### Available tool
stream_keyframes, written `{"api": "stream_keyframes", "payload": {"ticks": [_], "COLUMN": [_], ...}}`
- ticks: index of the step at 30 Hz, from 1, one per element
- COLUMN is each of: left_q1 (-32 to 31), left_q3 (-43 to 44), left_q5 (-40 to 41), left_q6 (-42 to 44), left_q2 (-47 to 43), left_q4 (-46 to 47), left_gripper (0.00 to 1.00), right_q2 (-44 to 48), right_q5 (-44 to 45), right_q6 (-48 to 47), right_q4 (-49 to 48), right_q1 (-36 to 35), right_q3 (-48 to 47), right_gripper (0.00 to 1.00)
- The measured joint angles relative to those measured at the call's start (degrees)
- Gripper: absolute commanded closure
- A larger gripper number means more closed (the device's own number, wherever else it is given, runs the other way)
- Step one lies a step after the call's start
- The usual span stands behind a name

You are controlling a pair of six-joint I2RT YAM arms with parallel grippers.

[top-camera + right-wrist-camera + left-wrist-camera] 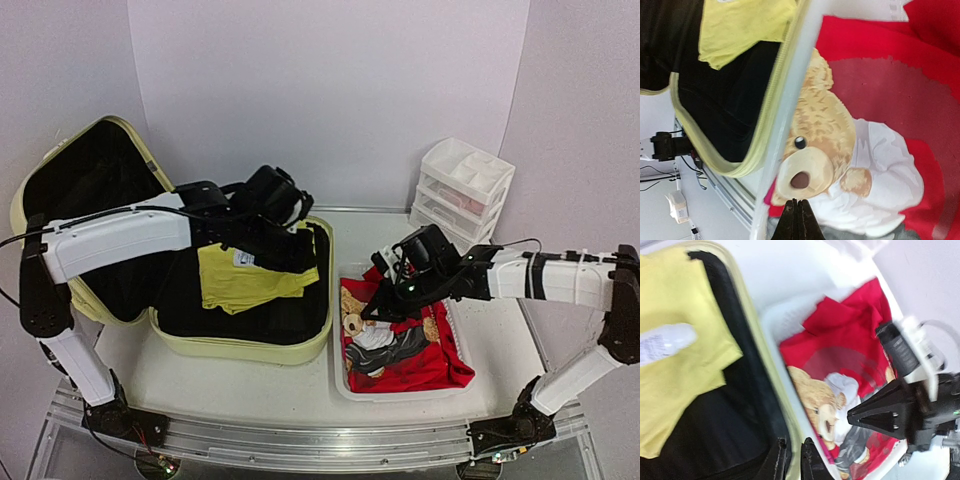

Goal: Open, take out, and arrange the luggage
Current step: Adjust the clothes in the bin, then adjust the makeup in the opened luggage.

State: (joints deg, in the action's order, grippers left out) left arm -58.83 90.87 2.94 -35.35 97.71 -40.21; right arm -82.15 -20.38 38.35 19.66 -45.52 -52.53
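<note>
- I see the luggage (pixel 240 347) at about 9 o'clock on the counter (pixel 250 398), the biggest thing in the top view.
- It lies opened out: the base sits flat with its mouth facing up, and the black-lined lid stands propped and leans away toward 10 o'clock.
- The hinge side faces 9 o'clock and the hinge line runs roughly 6 to 12. I cannot tell from this angle whether that is the longer side.
- A yellow garment (pixel 240 280) lies inside the base on the black lining.
- My left gripper (pixel 794 462) hangs over the 3 o'clock rim of the base. Its jaws stand a crack apart with nothing between them.
- My right gripper (pixel 796 206) is at about 4 o'clock, over the white basket (pixel 340 387) that sits just beside the luggage's 3 o'clock wall.
- Its jaws are clenched tip to tip, pointing down at a bear print (pixel 815 145) on the red garment (pixel 440 365) in the basket. I cannot tell if they touch the cloth.
- A white drawer organizer (pixel 462 190) stands at 2 o'clock, well apart from the luggage.
</note>
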Motion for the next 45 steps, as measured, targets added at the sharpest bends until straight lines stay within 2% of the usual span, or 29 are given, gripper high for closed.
{"api": "stream_keyframes", "payload": {"ticks": [10, 14, 17, 23, 27, 29, 35, 41, 45], "left_q1": [12.68, 16.17, 17.33, 17.42, 17.64, 17.64, 17.64, 17.70, 17.77], "left_q3": [-12.24, -15.41, -16.37, -16.46, -16.46, -16.46, -16.46, -16.50, -17.07], "left_q5": [2.80, 2.84, 3.50, 6.34, 6.80, 6.95, 7.61, 7.67, 7.65], "left_q6": [2.67, 3.98, 5.66, 9.70, 10.99, 11.54, 12.68, 12.87, 12.81], "left_q2": [-10.86, -14.58, -16.55, -17.92, -17.86, -17.70, -17.57, -17.86, -19.10], "left_q4": [-1.14, -1.88, -2.01, -2.03, -2.03, -2.03, -2.03, -2.03, -1.99], "left_gripper": [0.87, 0.86, 0.85, 0.85, 0.85, 0.85, 0.84, 0.83, 0.83], "right_q2": [-13.09, -12.81, -11.17, -6.86, -6.97, -8.11, -18.21, -25.70, -26.32], "right_q5": [1.86, 2.21, 4.28, 14.43, 26.16, 33.51, 53.40, 59.41, 58.84], "right_q6": [-0.26, -1.31, -3.26, -10.86, -17.42, -20.92, -30.01, -34.10, -32.20], "right_q4": [-4.72, -4.13, -1.05, 9.75, 16.37, 19.32, 23.85, 26.71, 27.32], "right_q1": [0.00, -0.02, 0.00, 1.33, 3.10, 3.76, 4.87, 10.10, 17.88], "right_q3": [0.07, -0.35, -1.95, -12.09, -21.07, -25.24, -34.64, -42.75, -49.20], "right_gripper": [1.00, 1.00, 0.95, 0.89, 0.80, 0.72, 0.56, 0.43, 0.32]}}
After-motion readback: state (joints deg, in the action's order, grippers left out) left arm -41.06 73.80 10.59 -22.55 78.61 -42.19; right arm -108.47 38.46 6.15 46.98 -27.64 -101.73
